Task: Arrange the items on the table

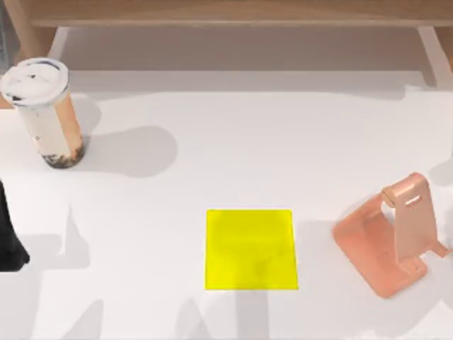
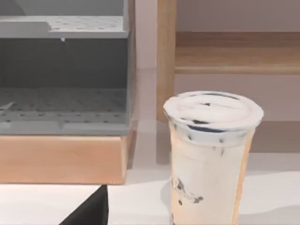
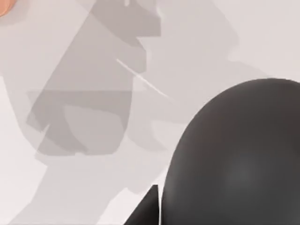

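Note:
A tall cup (image 1: 44, 113) of brown milky drink with a white lid stands upright at the table's (image 1: 233, 142) back left. In the left wrist view the cup (image 2: 211, 154) is just ahead, apart from my open left gripper, whose one black fingertip (image 2: 91, 211) shows. My left arm (image 1: 8, 241) sits at the left edge, nearer the front than the cup. The dark grey mouse (image 3: 239, 154) looms large in the right wrist view, raised above the table, with a black fingertip (image 3: 147, 211) against its side. My right gripper is shut on it.
A flat yellow square pad (image 1: 250, 249) lies at front centre. A copper-pink stand (image 1: 393, 237) sits at the front right. A light wooden shelf (image 1: 226, 14) runs along the back, and a grey perforated rack (image 2: 63, 75) stands beside it.

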